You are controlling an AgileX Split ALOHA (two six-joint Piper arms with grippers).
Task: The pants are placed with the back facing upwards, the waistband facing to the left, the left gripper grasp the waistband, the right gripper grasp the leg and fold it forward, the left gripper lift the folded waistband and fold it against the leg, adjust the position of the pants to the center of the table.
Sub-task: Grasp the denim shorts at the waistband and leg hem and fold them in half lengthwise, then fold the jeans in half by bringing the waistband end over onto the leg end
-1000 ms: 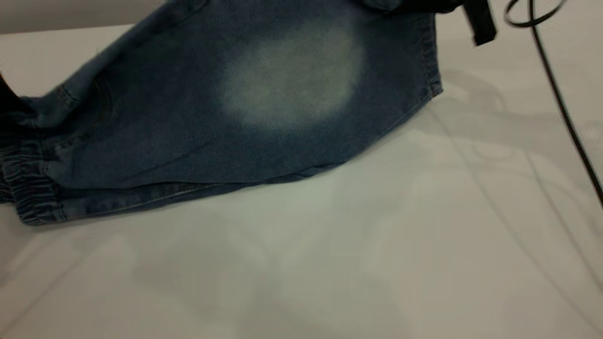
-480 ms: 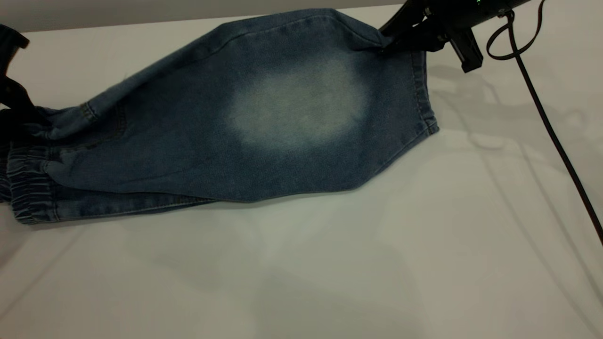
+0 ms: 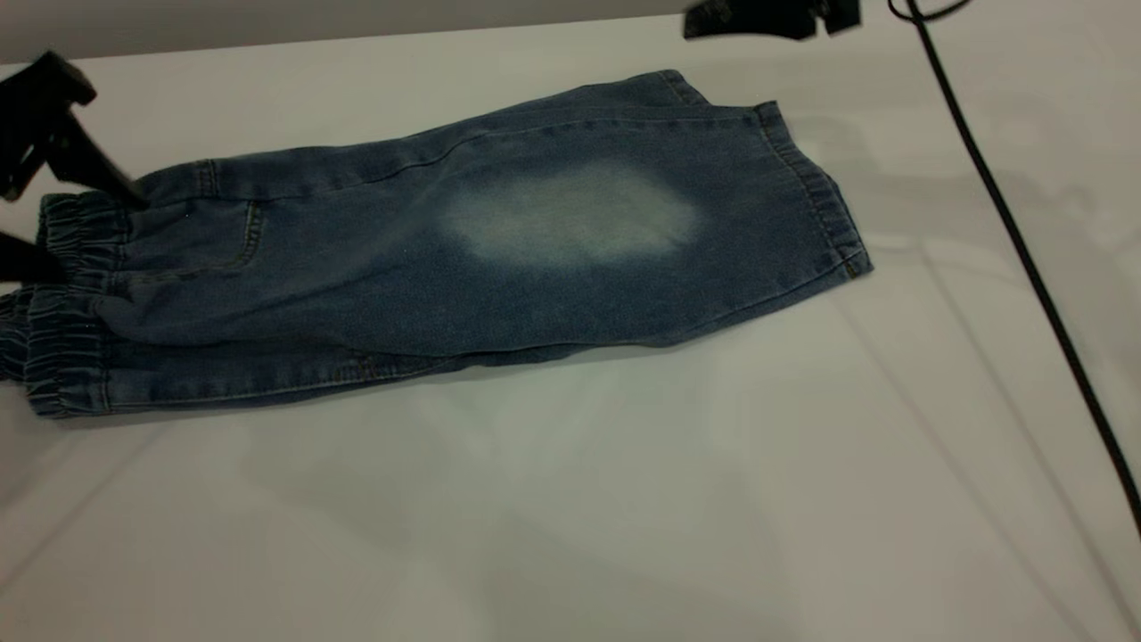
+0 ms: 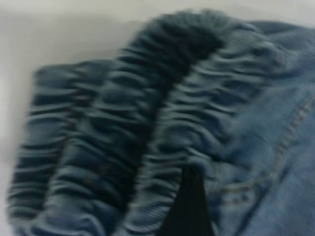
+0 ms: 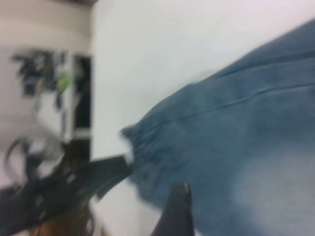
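The pants (image 3: 374, 267) lie flat on the table (image 3: 624, 499), folded lengthwise. The leg (image 3: 570, 218) with the pale oval patch is on top, its hem (image 3: 820, 201) at the right. The gathered waistband (image 3: 67, 357) is at the left, seen close as ruched denim (image 4: 147, 123). My left gripper (image 3: 94, 234) is open, its fingers astride the waistband's far layer; one black finger (image 4: 189, 206) rests against the elastic. My right gripper (image 3: 767, 18) hovers open beyond the hem, holding nothing; one of its fingers (image 5: 177, 211) shows above the denim (image 5: 236, 147).
A black cable (image 3: 1025, 250) runs from the right arm down across the right side of the table. Bare white tabletop spreads in front of the pants. The table's far edge (image 3: 357, 36) lies just behind them.
The right gripper laid the raised leg down on the table, let go and pulled back. The left gripper's fingers parted at the waistband. The pants now lie flat.
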